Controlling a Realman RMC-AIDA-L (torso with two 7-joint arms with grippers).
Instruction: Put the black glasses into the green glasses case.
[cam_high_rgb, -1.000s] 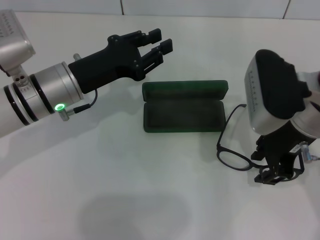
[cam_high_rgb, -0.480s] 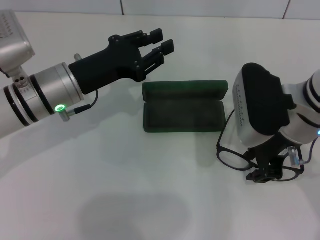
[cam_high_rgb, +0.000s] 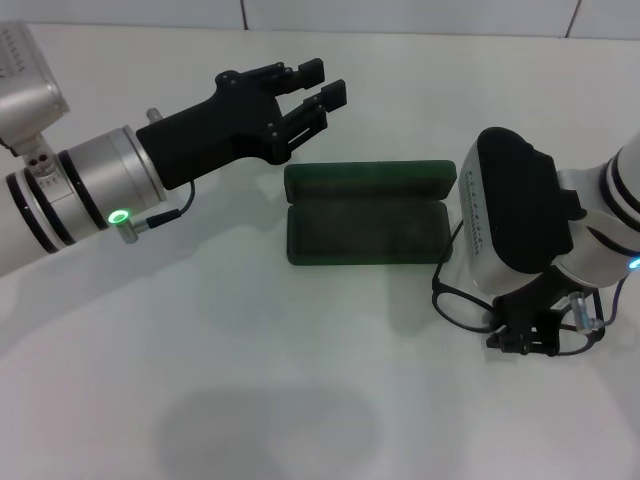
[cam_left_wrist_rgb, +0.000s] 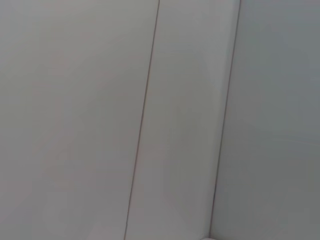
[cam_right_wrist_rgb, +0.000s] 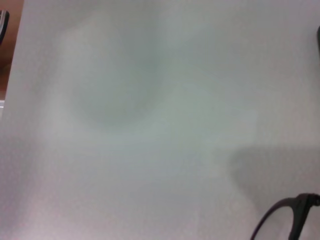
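1. While spread under everything, white table (cam_high_rgb: 250, 400), carrying the green glasses case (cam_high_rgb: 366, 228) near its middle.
2. Raised above the table to the left of the case and just behind its far left corner: left arm with black left gripper (cam_high_rgb: 318, 92), fingers (cam_high_rgb: 309, 70) parted with nothing between them.
3. Lowered just right of the case's right end: right arm, its bulky wrist housing hiding much of what lies beneath; right gripper (cam_high_rgb: 528, 338) down at the table by the glasses, its fingers closing.
4. Lying open on the table with lid hinged back toward the far side: green glasses case, dark lining showing, nothing inside.
5. Resting on the table just right of and slightly nearer than the case's right end: black glasses (cam_high_rgb: 458, 303), one rounded lens rim visible, the remainder partly covered by the right arm; outside the case.
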